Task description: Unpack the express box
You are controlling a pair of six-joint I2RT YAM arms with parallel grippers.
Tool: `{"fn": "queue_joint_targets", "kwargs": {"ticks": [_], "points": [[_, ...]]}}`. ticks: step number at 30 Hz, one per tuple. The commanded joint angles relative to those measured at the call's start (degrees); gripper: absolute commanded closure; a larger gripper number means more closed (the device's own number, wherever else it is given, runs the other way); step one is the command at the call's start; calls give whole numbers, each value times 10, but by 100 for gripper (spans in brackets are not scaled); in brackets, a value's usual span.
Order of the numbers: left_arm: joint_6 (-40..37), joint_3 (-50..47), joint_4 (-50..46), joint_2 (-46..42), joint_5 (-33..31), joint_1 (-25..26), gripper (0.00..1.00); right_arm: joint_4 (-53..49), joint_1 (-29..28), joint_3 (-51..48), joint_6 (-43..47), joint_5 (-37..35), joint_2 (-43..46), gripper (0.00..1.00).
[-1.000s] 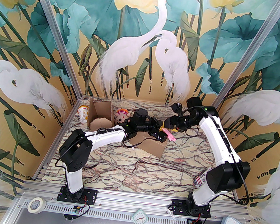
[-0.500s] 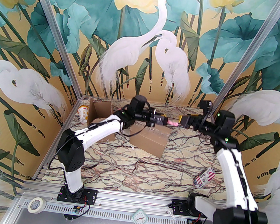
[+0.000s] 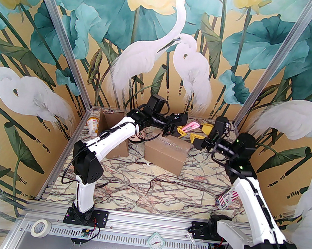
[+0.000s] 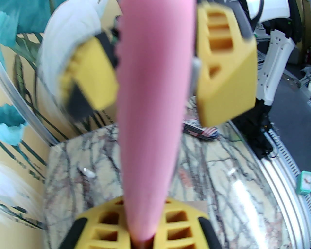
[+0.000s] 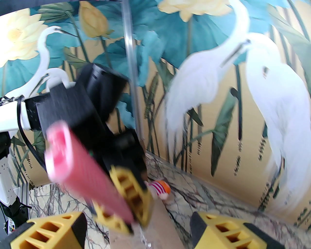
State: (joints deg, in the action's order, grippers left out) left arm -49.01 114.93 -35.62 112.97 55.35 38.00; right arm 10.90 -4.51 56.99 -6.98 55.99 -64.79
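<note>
My left jaws pinch the pink tool (image 3: pixel 191 126) by one end, its long axis pointing right toward my right jaws, which stand spread at its free tip. Both hang above the shut box (image 3: pixel 166 153) on the table (image 3: pixel 165 189), left arm nearer.

Closed, taped brown cardboard box (image 3: pixel 166 154) sits flat mid-table; pink cutter (image 3: pixel 191 126) is held aloft, tilted, at the box's 1 o'clock.

The marble table (image 3: pixel 142 192) carries a closed box (image 3: pixel 166 156) toward the back, an open box (image 3: pixel 112 124) at the back left, a cup (image 3: pixel 93 126) beside it, a toy (image 3: pixel 137 137) between the boxes, and a packet (image 3: pixel 227 198) at the near right.
</note>
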Motion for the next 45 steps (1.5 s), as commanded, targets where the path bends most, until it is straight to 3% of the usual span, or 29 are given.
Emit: {"fn": "queue_joint_targets", "kwargs": {"ticks": [1, 4, 13, 20, 31, 33, 34, 37, 39, 41, 45], "points": [[10, 20, -50, 12, 28, 13, 100, 29, -21, 39, 2, 40, -27, 28], [20, 23, -46, 13, 35, 14, 100, 29, -32, 49, -2, 58, -41, 31], [50, 44, -41, 19, 66, 16, 100, 71, -51, 44, -55, 72, -65, 53], [76, 48, -19, 21, 74, 18, 100, 78, -63, 38, -69, 69, -70, 59], [64, 73, -72, 28, 48, 21, 99, 71, -64, 27, -66, 59, -77, 98], [66, 69, -65, 24, 38, 19, 87, 81, -63, 17, -66, 42, -73, 100], [70, 62, -56, 21, 31, 16, 76, 98, -61, 10, -76, 29, -70, 100], [101, 4, 28, -10, -14, 9, 4, 191, -43, -31, -142, 0, -59, 100], [111, -71, 123, -49, -55, -2, 0, 236, -24, -58, -186, -30, -47, 100], [110, -150, 217, -91, -108, -13, 0, 237, -10, -87, -209, -104, -25, 100], [2, -233, 258, -140, -188, -14, 0, 97, -7, -122, -245, -324, 27, 100]]}}
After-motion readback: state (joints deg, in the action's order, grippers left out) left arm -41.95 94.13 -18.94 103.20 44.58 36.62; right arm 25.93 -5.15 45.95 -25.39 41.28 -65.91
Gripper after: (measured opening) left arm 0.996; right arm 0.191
